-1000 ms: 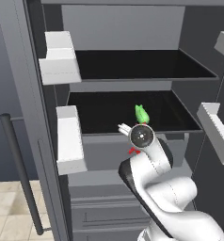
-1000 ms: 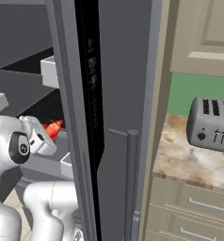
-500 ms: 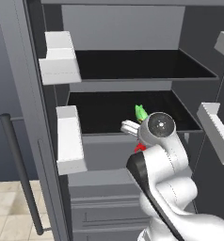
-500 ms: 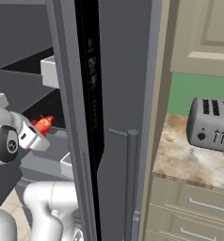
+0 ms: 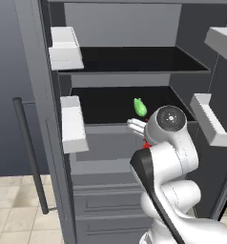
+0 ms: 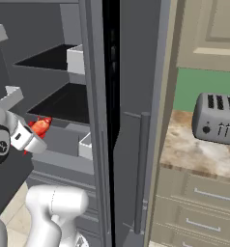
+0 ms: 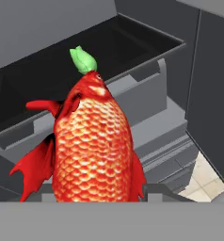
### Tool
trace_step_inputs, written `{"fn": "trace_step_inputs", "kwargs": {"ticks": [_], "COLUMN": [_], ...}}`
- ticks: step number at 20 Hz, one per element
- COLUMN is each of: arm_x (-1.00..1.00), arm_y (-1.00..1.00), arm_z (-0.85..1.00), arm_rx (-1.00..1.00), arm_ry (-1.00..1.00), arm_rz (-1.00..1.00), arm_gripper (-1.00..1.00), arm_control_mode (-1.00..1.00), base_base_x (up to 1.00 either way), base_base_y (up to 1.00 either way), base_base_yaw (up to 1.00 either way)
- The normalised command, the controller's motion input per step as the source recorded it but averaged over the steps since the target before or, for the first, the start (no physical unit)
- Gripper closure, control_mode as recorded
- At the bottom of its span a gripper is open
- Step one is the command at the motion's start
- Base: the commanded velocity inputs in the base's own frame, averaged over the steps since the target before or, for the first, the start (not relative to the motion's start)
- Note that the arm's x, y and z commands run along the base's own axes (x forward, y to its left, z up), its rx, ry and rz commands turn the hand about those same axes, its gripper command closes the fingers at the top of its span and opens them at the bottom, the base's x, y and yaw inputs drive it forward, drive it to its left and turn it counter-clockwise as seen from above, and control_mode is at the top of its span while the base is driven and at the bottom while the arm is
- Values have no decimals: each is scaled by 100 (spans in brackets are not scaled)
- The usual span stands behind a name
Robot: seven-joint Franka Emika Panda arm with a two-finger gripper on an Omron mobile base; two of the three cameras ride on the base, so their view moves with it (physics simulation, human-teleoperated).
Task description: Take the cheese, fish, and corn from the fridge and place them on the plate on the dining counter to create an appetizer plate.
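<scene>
In front of the open fridge [image 5: 115,62], the gripper [image 7: 97,190] clamps the fish [image 7: 92,146], its long axis running to 12 o'clock, the corn [image 7: 83,60] just beyond its nose

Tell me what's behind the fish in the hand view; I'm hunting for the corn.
Behind the fish the corn pokes up, lying on the fridge shelf. Its lower part is covered by the fish.

The fridge [image 5: 115,128] is standing open across the frame, its black shelves showing in the upper middle. The corn [image 5: 139,107] is lying on the lower shelf, right of centre. The white arm is rising from the lower right, covering all but red slivers of the fish [image 5: 146,144] just below the corn.
</scene>
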Motion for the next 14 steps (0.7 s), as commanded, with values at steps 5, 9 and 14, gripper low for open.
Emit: {"fn": "trace_step_inputs", "kwargs": {"ticks": [5,9,14], "arm_x": [0,0,0], "arm_y": [0,0,0], "arm_z": [0,0,0], "arm_rx": [0,0,0], "arm_ry": [0,0,0], "arm_rz": [0,0,0], "arm_gripper": [100,100,100], "arm_control_mode": [100,100,100], "base_base_x": [-100,-87,-60], "base_base_y": [0,-16,-66], "base_base_yaw": [1,17,37]}}
